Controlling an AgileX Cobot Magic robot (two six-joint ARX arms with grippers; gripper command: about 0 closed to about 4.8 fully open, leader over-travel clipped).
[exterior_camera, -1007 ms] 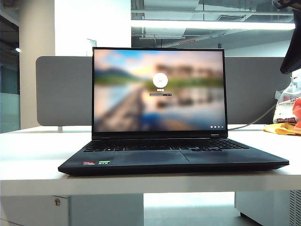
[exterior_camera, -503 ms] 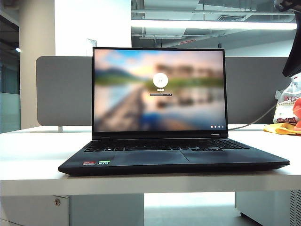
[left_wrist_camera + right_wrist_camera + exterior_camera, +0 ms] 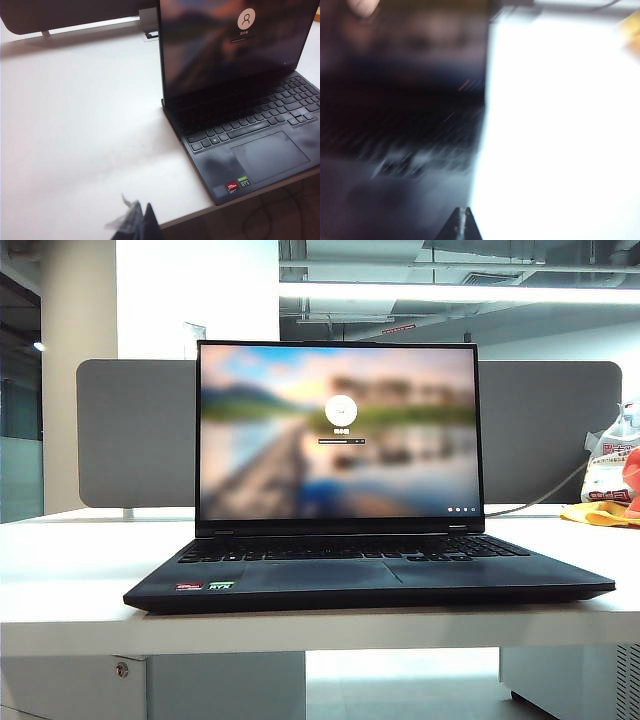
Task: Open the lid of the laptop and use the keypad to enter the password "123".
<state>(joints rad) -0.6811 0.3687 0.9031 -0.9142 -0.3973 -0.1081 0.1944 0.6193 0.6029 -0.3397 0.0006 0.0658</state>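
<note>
Hovering closed and empty, right fingers [image 3: 460, 225] and left fingers [image 3: 137, 222] flank the open laptop [image 3: 250, 150].

"RTX" on the green sticker [image 3: 221, 586] of the laptop [image 3: 368, 575] palm rest

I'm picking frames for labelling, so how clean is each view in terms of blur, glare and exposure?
Exterior view: sharp, the laptop dark against a bright, backlit room, screen wallpaper itself soft. Left wrist view: clear, though the white table is nearly washed out beside the left gripper. Right wrist view: heavily motion-blurred, keypad smeared, table blown out; only the right gripper tip reads.
</note>
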